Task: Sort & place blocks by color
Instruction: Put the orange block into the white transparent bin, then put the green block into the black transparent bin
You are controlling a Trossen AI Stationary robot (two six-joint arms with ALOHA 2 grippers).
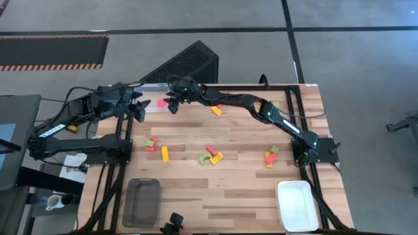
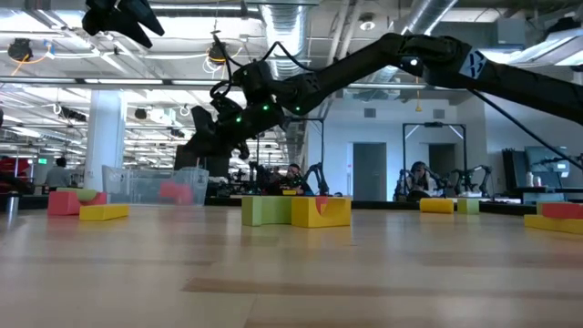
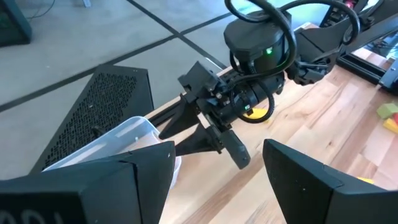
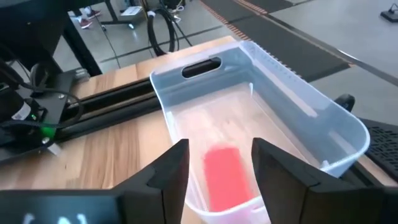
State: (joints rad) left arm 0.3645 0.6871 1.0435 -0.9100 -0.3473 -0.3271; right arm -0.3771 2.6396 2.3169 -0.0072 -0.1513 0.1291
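My right gripper (image 4: 214,165): above the clear tray (image 4: 323,134) at the far table edge, fingers apart, holding nothing.
Red block (image 4: 225,174): lying flat inside the clear tray, below my fingers.
My left gripper (image 3: 217,171): raised near the far left of the table, fingers wide, empty.
Other blocks (image 1: 210,155): red, yellow and green, scattered over the table (image 1: 228,196).
Dark grey tray (image 1: 142,201) and white tray (image 1: 297,205): at the near edge.
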